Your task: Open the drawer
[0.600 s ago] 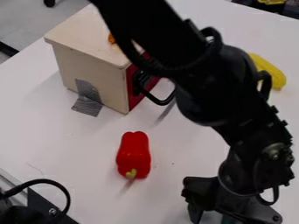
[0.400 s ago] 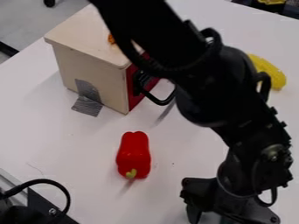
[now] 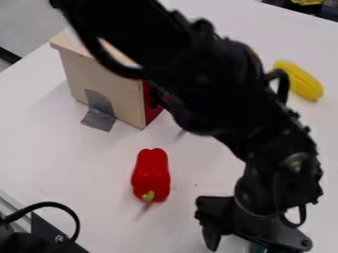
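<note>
The black gripper (image 3: 256,236) hangs at the bottom right, open, with its left finger angled down near the lower edge. It is well to the lower right of the drawer and apart from it. The wooden drawer box (image 3: 102,84) stands at the upper left. A narrow part of the red drawer front (image 3: 153,112) is visible on the box's right side. The arm hides the rest of that front and most of the handle, so how far the drawer is out I cannot tell.
A red pepper (image 3: 151,173) lies on the white table (image 3: 86,173), below the box. A yellow corn-like toy (image 3: 301,81) lies at the upper right. Grey tape (image 3: 99,119) is at the box's foot. Black equipment with a cable (image 3: 74,217) occupies the lower left corner.
The arm and gripper have shifted left, the upper arm most of all. The arm now covers more of the box, its front and the handle, and less of the yellow toy.
</note>
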Robot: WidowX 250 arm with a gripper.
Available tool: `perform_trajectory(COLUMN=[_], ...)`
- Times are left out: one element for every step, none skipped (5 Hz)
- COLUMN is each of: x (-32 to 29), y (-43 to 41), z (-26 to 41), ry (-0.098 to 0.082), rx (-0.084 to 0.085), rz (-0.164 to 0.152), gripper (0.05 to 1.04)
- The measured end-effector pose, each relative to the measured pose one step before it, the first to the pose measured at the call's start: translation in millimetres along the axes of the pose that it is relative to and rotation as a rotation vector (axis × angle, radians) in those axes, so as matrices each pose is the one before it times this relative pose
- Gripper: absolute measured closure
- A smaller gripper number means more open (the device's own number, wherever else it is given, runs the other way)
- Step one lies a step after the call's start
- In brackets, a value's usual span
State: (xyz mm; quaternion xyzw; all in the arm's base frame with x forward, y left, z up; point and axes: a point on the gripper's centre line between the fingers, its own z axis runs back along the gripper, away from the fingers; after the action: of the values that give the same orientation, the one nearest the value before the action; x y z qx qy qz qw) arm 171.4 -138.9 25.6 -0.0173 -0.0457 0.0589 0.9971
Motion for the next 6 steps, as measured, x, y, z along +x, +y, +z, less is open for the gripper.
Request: perform_trajectory(x=[1.26, 5.00, 11.84, 32.26, 25.75, 22.82], y=[1.76, 0.59, 9.91, 21.59, 17.07, 15.30], z=[23.00, 34.75, 23.92, 11.86, -8.83, -12.67], ry=[-0.0340, -0.0367, -0.0101, -0.0145, 0.0162, -0.0038], rx=[-0.0136, -0.0166, 0.0038, -0.0055, 0.0341, 0.0117], rz=[-0.0118, 0.0019, 0.0303, 0.0003, -0.0539, -0.0322], gripper=[0.084, 0.084, 0.084, 0.084, 0.084, 0.084])
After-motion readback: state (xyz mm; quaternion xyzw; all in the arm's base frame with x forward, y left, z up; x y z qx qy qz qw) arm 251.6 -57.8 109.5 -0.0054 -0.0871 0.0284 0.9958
